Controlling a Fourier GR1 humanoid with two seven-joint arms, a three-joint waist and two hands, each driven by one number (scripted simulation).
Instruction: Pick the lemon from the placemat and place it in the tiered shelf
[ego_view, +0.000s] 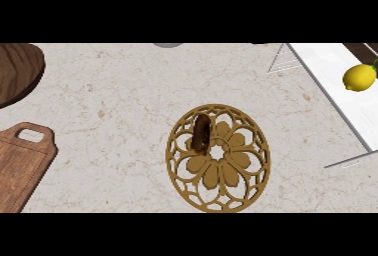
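Observation:
The yellow lemon (359, 77) lies on the white tiered shelf (332, 75) at the upper right, close to the view's right edge. The round golden openwork placemat (218, 158) lies on the counter at the centre. A dark brown elongated item (201, 132) rests on the placemat's upper left part. Neither hand shows in the head view.
A wooden cutting board with a handle (22, 162) lies at the left edge. A dark wooden round piece (16, 70) sits at the upper left. The shelf's thin wire frame (279, 62) reaches down to the counter. A grey object (168, 44) peeks in at the top.

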